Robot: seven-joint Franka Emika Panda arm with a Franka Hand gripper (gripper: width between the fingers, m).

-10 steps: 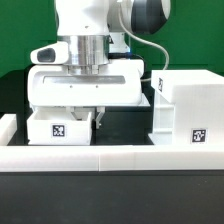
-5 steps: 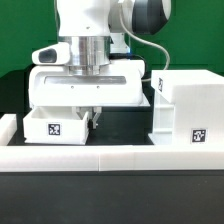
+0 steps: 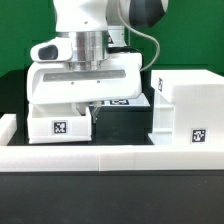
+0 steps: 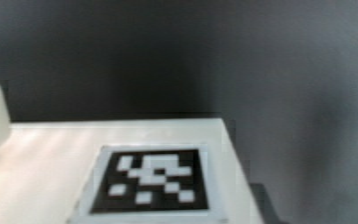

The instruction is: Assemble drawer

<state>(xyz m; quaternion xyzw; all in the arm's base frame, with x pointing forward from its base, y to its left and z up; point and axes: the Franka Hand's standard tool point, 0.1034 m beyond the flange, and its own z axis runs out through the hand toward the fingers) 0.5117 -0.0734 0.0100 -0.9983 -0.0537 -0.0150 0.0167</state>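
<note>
White plastic tray (image 3: 60, 128) sits on the table (image 3: 125, 126) near the front edge, toward the corner on the exterior view's left. It is directly below the end effector (image 3: 90, 111). The open-fronted case (image 3: 185, 105) stands near the same front edge on the exterior view's right, well apart from the tray. A low wall (image 3: 110, 156) runs along the front edge.

End effector state: closed, most likely on the tray wall. The wide white hand housing and the tray's side wall hide all but one fingertip in the exterior view. The wrist view shows only a white tray surface (image 4: 51, 150) with its tag (image 4: 153, 182), and one blurred finger at the left edge.

Hazards from this position:

- Weak hold. If the fingers pinch only the thin tray wall, the tray may tilt or drop when lifted.
- Contact with the front wall. The tray lies just behind it, so any drag toward the front edge could catch the tray and twist it in the hold.
- Misalignment at the case. A tray held by one wall is likely to hang skewed, and a skewed tray could jam at the case opening or push the case across the table.
- Obstruction behind. A second tagged part (image 3: 122, 101) lies between tray and case, toward the rear edge. Its identity cannot be determined, and a low transfer path could strike it.
</note>
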